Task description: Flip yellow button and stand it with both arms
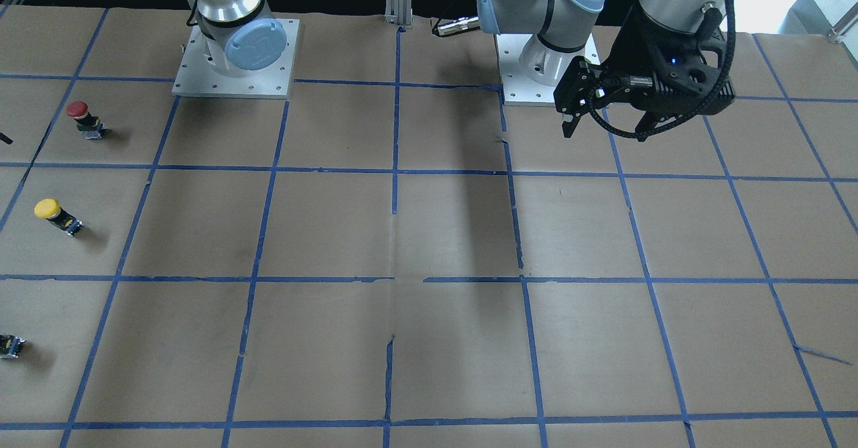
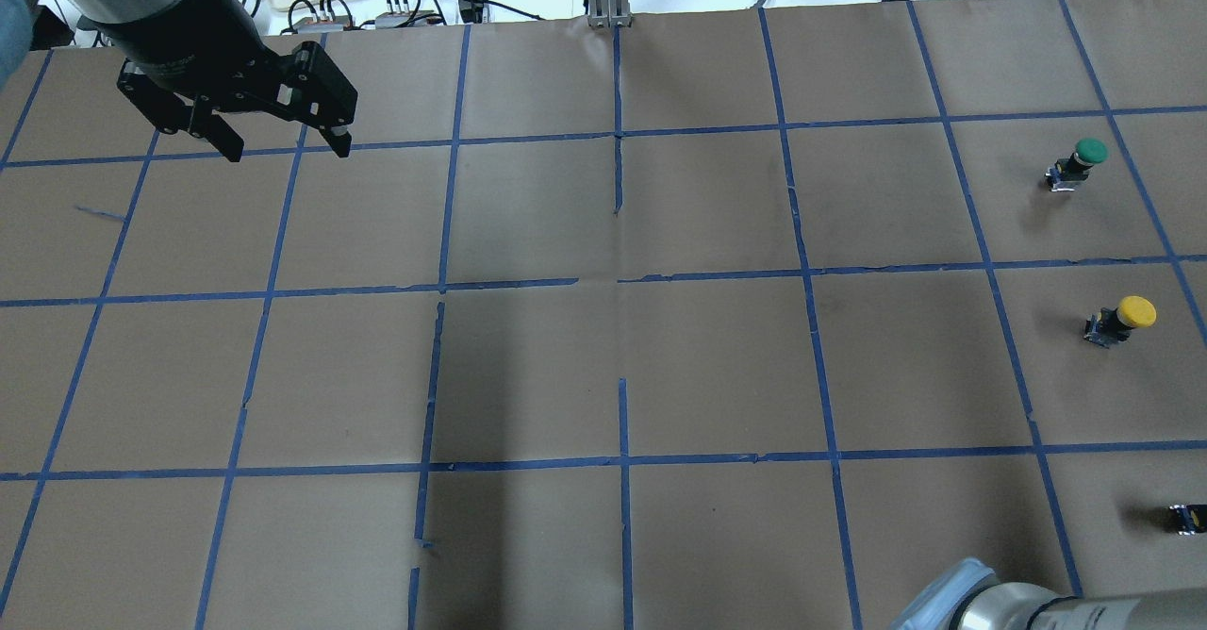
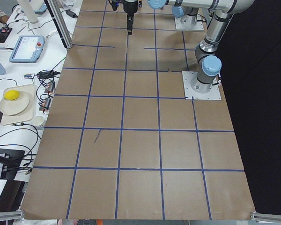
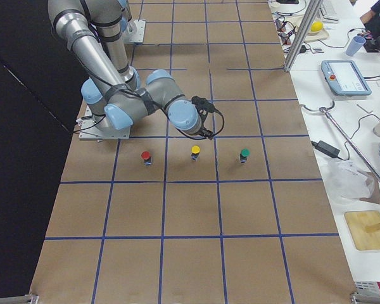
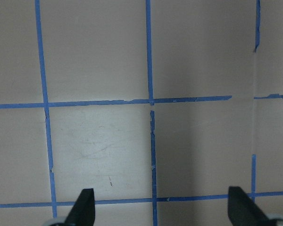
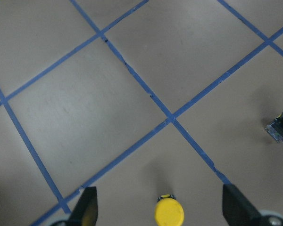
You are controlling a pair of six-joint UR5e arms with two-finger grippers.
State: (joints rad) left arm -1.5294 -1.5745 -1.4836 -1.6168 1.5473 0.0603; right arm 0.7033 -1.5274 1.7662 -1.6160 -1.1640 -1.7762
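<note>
Yellow button [image 2: 1119, 320] stands at the table's right end, between red button [image 1: 82, 116] and green button [image 2: 1084, 158]. Right gripper [image 6: 157, 187] hovers near, fingers apart, probably lining up a grasp. Left gripper [image 2: 286, 151], also spread, hangs well apart.

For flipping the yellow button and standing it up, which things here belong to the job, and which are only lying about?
Belong to the job:
yellow button
left gripper, open, far across the table from the button
right gripper, open, near the button

Only lying about:
red button
green button
</note>
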